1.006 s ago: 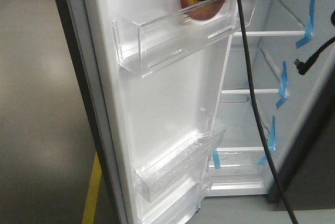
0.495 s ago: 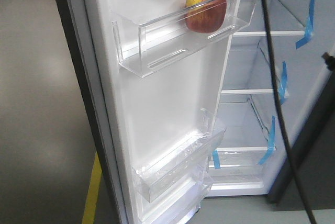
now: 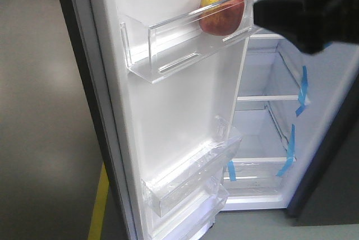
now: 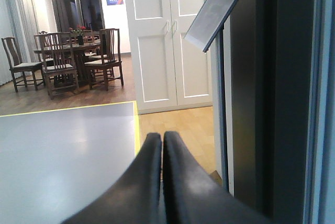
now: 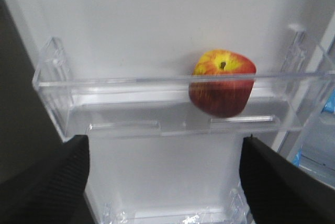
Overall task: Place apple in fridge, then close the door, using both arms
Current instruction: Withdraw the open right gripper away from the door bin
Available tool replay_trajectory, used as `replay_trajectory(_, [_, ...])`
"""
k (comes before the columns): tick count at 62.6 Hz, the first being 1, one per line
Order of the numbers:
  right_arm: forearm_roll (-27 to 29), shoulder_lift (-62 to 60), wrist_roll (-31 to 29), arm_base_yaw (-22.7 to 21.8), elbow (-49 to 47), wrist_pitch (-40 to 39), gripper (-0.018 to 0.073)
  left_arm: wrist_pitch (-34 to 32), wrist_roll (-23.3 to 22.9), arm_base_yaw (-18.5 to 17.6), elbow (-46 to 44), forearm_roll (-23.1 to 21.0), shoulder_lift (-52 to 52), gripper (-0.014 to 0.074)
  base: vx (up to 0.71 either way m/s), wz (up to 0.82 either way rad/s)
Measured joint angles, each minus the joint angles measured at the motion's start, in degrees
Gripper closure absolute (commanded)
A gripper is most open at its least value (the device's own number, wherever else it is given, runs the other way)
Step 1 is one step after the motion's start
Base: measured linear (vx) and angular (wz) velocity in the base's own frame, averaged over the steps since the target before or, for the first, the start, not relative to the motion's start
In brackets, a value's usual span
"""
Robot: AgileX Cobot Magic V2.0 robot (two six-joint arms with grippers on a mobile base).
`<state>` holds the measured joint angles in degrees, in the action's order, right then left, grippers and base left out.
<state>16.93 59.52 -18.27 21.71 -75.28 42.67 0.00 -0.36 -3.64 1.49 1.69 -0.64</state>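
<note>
A blurred matte black arm (image 3: 308, 13) hides part of the white inside of the tall dark grey fridge (image 3: 263, 72). The black right hand (image 5: 163, 148) and black left hand (image 4: 161, 140) show fingers only, cut off at the lower edge.

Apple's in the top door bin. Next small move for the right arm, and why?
Probably draw the right end effector straight back: it is open and empty, the apple rests in the bin, and the door stands wide open.

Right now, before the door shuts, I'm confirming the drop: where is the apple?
In the front view, the apple rests in the upper clear bin of the open door, at the bin's right end, nearest the fridge.
</note>
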Motion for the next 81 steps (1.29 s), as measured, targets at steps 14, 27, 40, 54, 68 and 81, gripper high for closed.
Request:
replay_trajectory(14, [2.0,-15.3,-0.1,0.0,16.0,-0.3,-0.0002,0.0,0.0,0.0,0.0,0.0,0.0,0.0603,0.0,0.0])
replay_trajectory(27, [4.0,-29.2,-0.2,0.0,28.4,2.5,-0.0002,0.0,0.0,0.0,0.0,0.0,0.0,0.0603,0.0,0.0])
replay_trajectory(40, [5.0,-40.2,-0.2,0.0,36.2,7.0,-0.0002,0.0,0.0,0.0,0.0,0.0,0.0,0.0603,0.0,0.0])
replay_trajectory(54, [5.1,-47.6,1.5,0.0,41.8,12.5,-0.0002,0.0,0.0,0.0,0.0,0.0,0.0,0.0603,0.0,0.0])
replay_trajectory(68, [5.1,-50.5,1.6,0.0,45.9,15.2,-0.0002,0.0,0.0,0.0,0.0,0.0,0.0,0.0603,0.0,0.0])
replay_trajectory(81, [5.1,-50.5,1.6,0.0,46.2,15.3,-0.0002,0.0,0.0,0.0,0.0,0.0,0.0,0.0603,0.0,0.0])
